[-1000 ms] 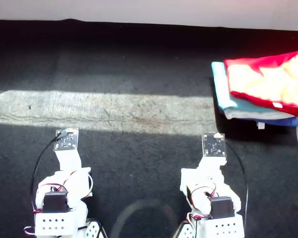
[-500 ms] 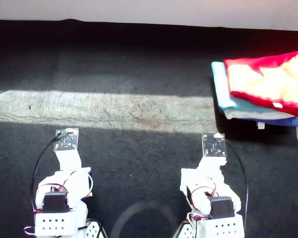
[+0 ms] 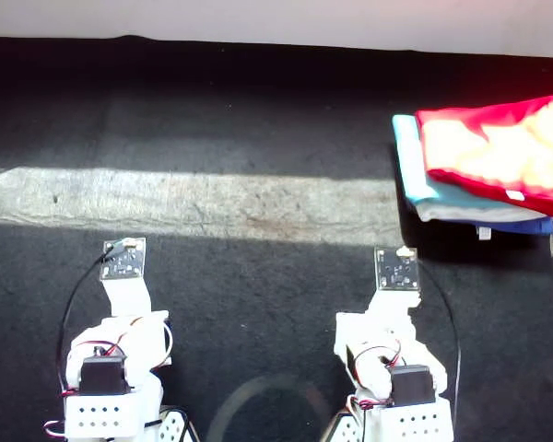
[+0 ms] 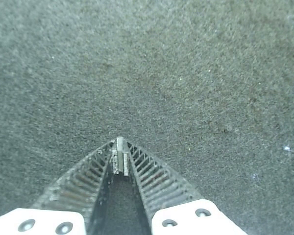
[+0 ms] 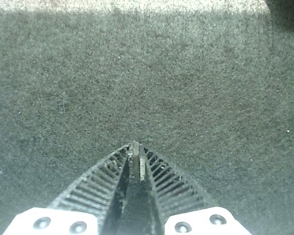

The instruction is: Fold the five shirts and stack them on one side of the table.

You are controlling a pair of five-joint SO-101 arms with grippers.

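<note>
Status for you: both arms sit at the near edge of the surface (image 3: pixel 258 120), side by side and well apart.

Left arm (image 3: pixel 120 364) is near left. The left tool (image 4: pixel 118 161) has its tips pressed together with nothing between them, and it points down at bare dark cloth.

Right arm (image 3: pixel 392 368) is near, right of centre. The right tool (image 5: pixel 135 164) is the same: tips together, nothing held, dark cloth under it. In its wrist view you can see the sunlit strip (image 5: pixel 127 5) just past it on the far side.

The stack of shirts (image 3: pixel 484 170) lies at the far right of the surface, running off the right edge of the high view. It is well apart from both tools; the right arm is the closer one.

- The red shirt (image 3: pixel 498 152) is on top, with strong sun glare across it.
- The teal shirt (image 3: pixel 410 166) is under the red one and sticks out on the left side.
- A white layer (image 3: pixel 461 212) and a blue layer (image 3: pixel 525 226) show along the near edge.
- You can't get an exact shirt count from the visible edges.

A bright band of sunlight (image 3: pixel 194 203) crosses the surface from left to right, between the arms and the far wall (image 3: pixel 258 18). The stack throws a shadow on its near side.
</note>
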